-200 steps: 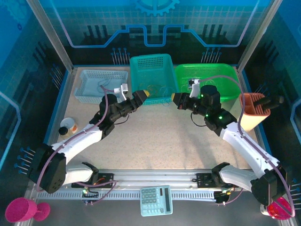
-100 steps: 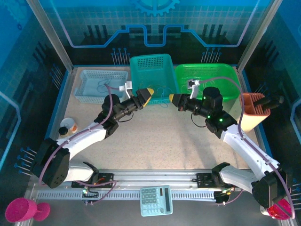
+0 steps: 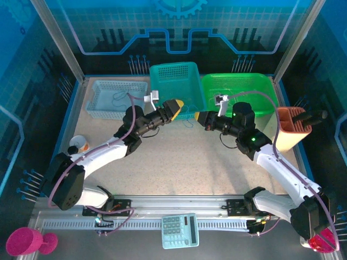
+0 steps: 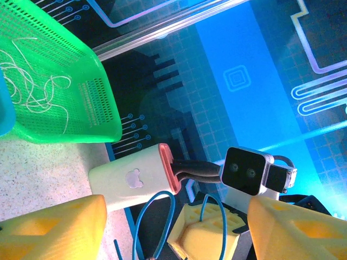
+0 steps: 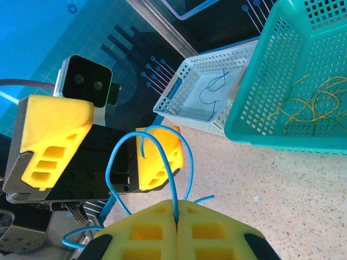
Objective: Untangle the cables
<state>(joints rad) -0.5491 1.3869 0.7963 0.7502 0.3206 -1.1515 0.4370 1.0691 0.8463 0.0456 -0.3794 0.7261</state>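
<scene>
Thin blue cables [image 5: 145, 157] loop up out of my right gripper [image 5: 177, 216], which is shut on one strand. In the top view this right gripper [image 3: 198, 116] hangs above the table in front of the baskets. My left gripper [image 3: 178, 104] faces it tip to tip. The left gripper [image 4: 173, 233] is open, its yellow fingers [image 4: 51, 230] standing wide on either side of the blue loops [image 4: 157, 216] without touching them. The right gripper's yellow tips [image 4: 214, 233] sit a short way from the left fingers. A short blue end [image 3: 187, 121] dangles between the two grippers.
A pale blue basket [image 3: 100, 100] holds a blue cable [image 5: 213, 89]. The teal basket [image 3: 162, 73] holds yellow cables [image 5: 303, 103], and the green basket [image 3: 260, 81] white ones [image 4: 32, 81]. An orange-rimmed holder [image 3: 293, 127] stands right. A calculator [image 3: 180, 230] lies at the near edge.
My left gripper has travelled right toward the right gripper and its jaws have narrowed somewhat. The right gripper has shifted slightly left, still shut on the blue cable.
</scene>
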